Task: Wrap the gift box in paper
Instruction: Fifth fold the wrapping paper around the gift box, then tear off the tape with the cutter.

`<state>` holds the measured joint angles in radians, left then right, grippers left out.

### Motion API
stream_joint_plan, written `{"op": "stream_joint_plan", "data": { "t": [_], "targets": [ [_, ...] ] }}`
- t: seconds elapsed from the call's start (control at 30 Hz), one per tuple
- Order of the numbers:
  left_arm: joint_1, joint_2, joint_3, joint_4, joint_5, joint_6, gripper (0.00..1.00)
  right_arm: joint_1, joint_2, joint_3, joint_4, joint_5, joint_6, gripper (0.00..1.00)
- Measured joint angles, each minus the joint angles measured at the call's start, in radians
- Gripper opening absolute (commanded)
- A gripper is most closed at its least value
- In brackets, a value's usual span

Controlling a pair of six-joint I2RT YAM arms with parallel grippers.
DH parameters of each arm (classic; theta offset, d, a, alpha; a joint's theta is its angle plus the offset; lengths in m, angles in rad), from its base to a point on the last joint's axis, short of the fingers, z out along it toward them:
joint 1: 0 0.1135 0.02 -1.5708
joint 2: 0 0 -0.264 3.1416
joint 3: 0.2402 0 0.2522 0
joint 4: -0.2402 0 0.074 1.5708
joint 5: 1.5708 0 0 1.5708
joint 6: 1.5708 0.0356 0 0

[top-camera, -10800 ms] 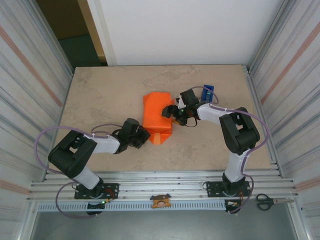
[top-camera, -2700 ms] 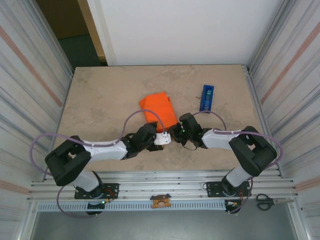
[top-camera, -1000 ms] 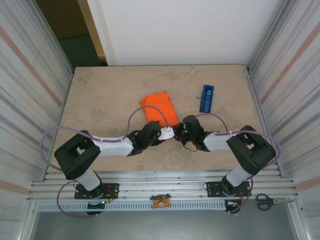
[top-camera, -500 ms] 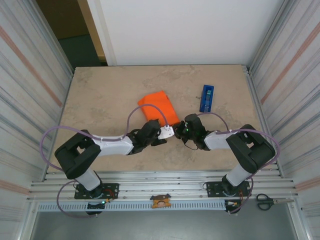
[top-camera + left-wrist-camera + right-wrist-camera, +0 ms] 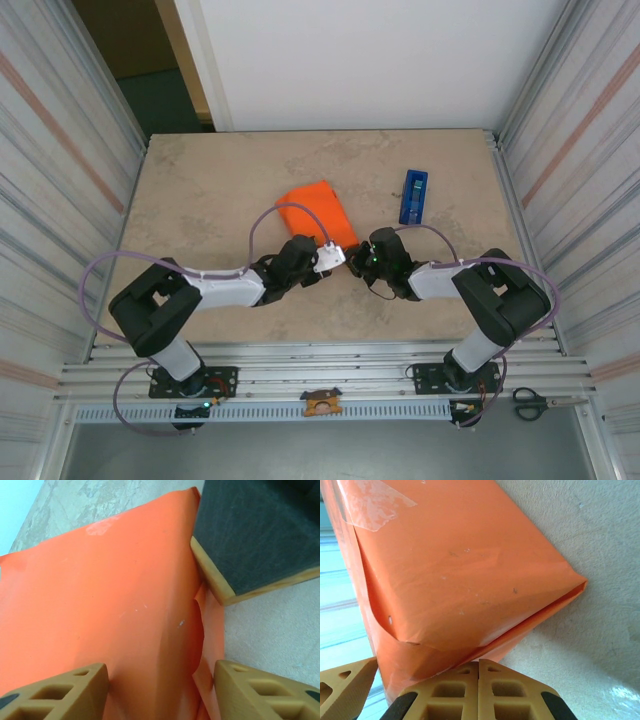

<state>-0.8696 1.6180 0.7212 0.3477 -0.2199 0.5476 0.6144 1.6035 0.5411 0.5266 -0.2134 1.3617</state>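
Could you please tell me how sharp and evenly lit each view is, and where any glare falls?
Top external: evenly lit and sharp, with soft shadows beside the paper. Left wrist: paper crisp, with a pale sheen near its far edge. Right wrist: white glare on the clear tape, and the left margin is washed out.

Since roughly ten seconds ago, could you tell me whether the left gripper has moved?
Yes: the left gripper has shifted right, away from the table's left edge, to the wrapped gift box's near end.
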Motion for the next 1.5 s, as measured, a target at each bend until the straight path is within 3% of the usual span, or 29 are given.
{"op": "stream_joint_plan", "data": {
  "t": [0.37,0.6,1.03,1.3,1.5],
  "targets": [
    [0.000,0.021,0.010,0.031,-0.009,-0.040,0.51,-0.015,-0.006,0.000,-0.019,0.000,-0.003,0.09],
    [0.000,0.031,0.022,0.025,-0.009,-0.074,0.51,-0.066,-0.114,0.000,-0.150,0.001,-0.057,0.11],
    [0.000,0.035,0.027,0.027,-0.019,-0.138,0.48,-0.360,-0.259,0.093,-0.477,-0.087,-0.312,0.15],
    [0.000,0.035,0.029,0.024,-0.027,-0.159,0.48,-0.521,-0.234,0.294,-0.705,-0.111,-0.519,0.22],
    [0.000,0.035,0.029,0.024,-0.027,-0.164,0.48,-0.631,-0.126,0.426,-0.767,-0.151,-0.620,0.28]
  ]
}}
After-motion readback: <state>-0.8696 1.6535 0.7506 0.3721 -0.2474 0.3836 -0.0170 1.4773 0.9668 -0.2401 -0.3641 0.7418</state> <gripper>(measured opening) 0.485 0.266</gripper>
